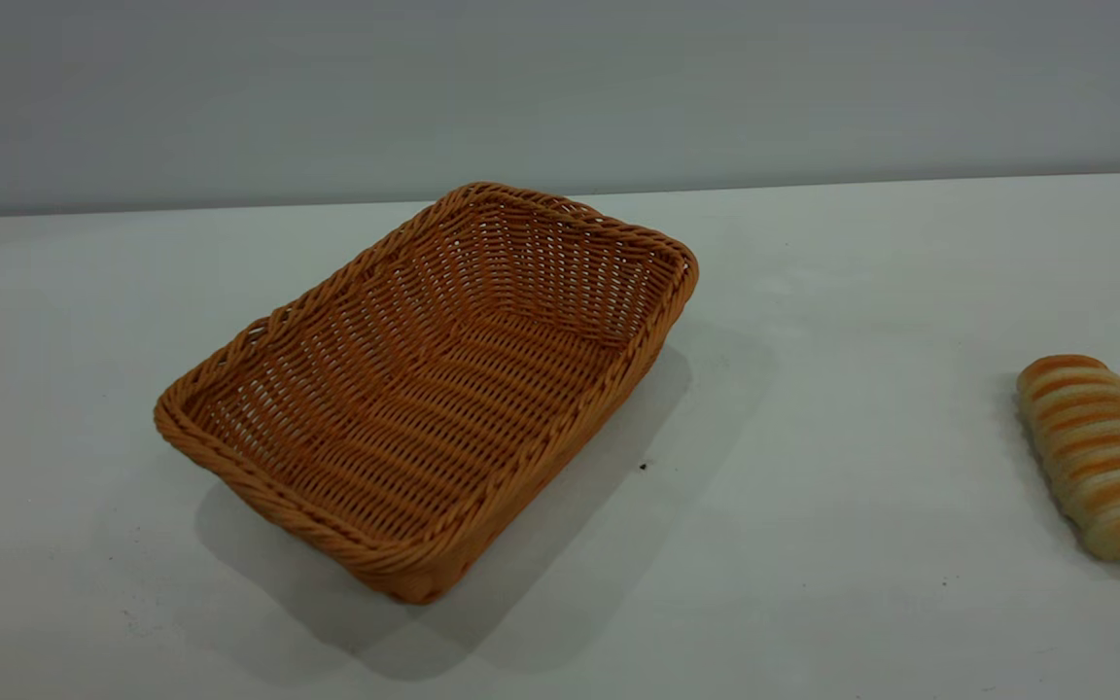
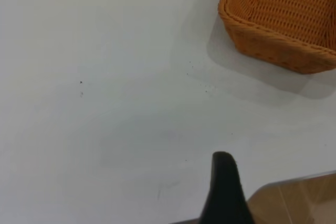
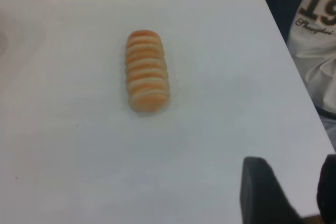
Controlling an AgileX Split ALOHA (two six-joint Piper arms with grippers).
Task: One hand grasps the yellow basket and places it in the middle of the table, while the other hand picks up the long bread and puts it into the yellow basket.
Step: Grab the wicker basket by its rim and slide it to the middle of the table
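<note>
The long bread [image 1: 1100,457], ridged golden-and-cream loaf, alone on the table [image 1: 813,544]; right gripper [image 3: 286,192] parted, left gripper's state indiscernible.

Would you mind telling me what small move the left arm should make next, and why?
Probably advance the left gripper toward the yellow basket's near rim: the basket sits untouched, empty, left of centre on the table, and the long bread lies far right.

The basket [image 1: 424,399] sits on the tabletop [image 1: 813,583], left of centre in the exterior view, turned at an angle. The bread [image 1: 1100,457] lies on the tabletop well apart to the right, near that view's right edge, nothing between them. The basket holds nothing. A wall [image 1: 560,87] stands behind the tabletop.
</note>
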